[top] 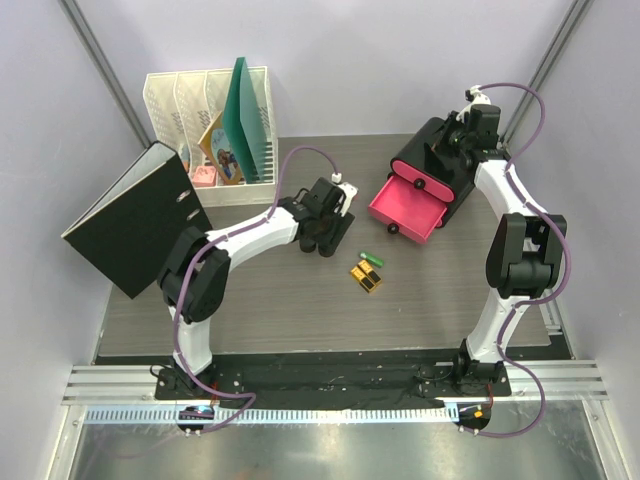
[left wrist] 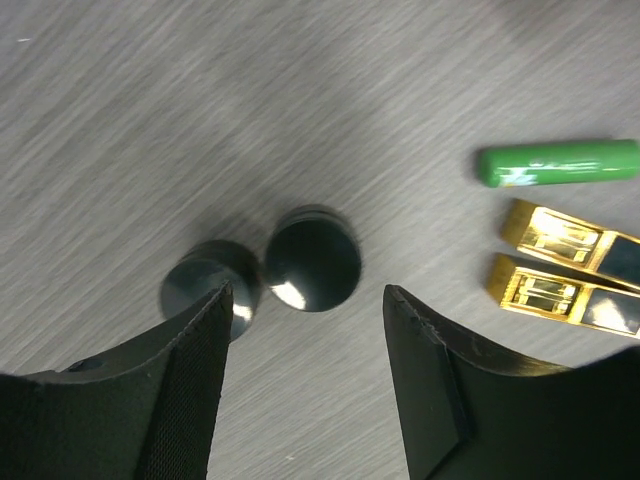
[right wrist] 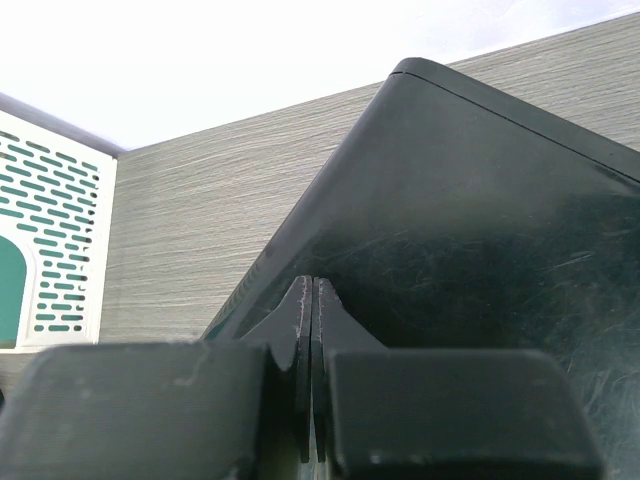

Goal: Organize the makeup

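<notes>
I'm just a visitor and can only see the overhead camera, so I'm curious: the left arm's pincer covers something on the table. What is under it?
Observer: The left wrist camera shows two round glossy black jars side by side beneath the left pincer.
Operator: Is it gripping them?
Observer: No, its jaws stand open. One jar sits in the gap, and the other is partly hidden by a finger.
Operator: And the other arm?
Observer: Its own camera shows the right pincer shut on nothing, with the glossy black plastic box right ahead.
</notes>
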`<act>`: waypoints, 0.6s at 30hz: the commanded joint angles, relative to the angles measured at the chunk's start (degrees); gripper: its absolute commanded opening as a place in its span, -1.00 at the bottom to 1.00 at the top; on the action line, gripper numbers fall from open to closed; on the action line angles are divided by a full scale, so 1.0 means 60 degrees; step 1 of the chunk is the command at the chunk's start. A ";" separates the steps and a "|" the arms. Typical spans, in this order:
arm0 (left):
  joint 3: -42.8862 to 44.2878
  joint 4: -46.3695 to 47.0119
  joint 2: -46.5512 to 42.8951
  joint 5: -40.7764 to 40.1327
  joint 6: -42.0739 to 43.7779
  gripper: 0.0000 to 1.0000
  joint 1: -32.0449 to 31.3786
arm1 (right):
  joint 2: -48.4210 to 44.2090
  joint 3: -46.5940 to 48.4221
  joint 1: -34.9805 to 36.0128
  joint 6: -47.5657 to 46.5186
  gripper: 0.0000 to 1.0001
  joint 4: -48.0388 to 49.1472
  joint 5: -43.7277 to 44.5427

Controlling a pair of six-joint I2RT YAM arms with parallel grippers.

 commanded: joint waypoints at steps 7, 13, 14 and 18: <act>-0.0196 -0.0462 -0.0136 -0.1365 -0.0617 0.27 0.0520 | 0.1333 -0.1106 0.0183 -0.0468 -0.98 -0.4090 0.0370; -0.0592 -0.0095 -0.0239 -0.0851 -0.1322 0.28 0.1063 | 0.1318 -0.1149 0.0198 -0.0468 -0.98 -0.4105 0.0370; -0.0548 -0.0124 -0.0137 -0.0880 -0.1322 0.28 0.1107 | 0.1332 -0.1149 0.0198 -0.0453 -0.98 -0.4090 0.0370; -0.0460 -0.0139 0.0083 -0.0734 -0.1337 0.29 0.1181 | 0.1318 -0.1193 0.0212 -0.0453 -0.98 -0.4090 0.0355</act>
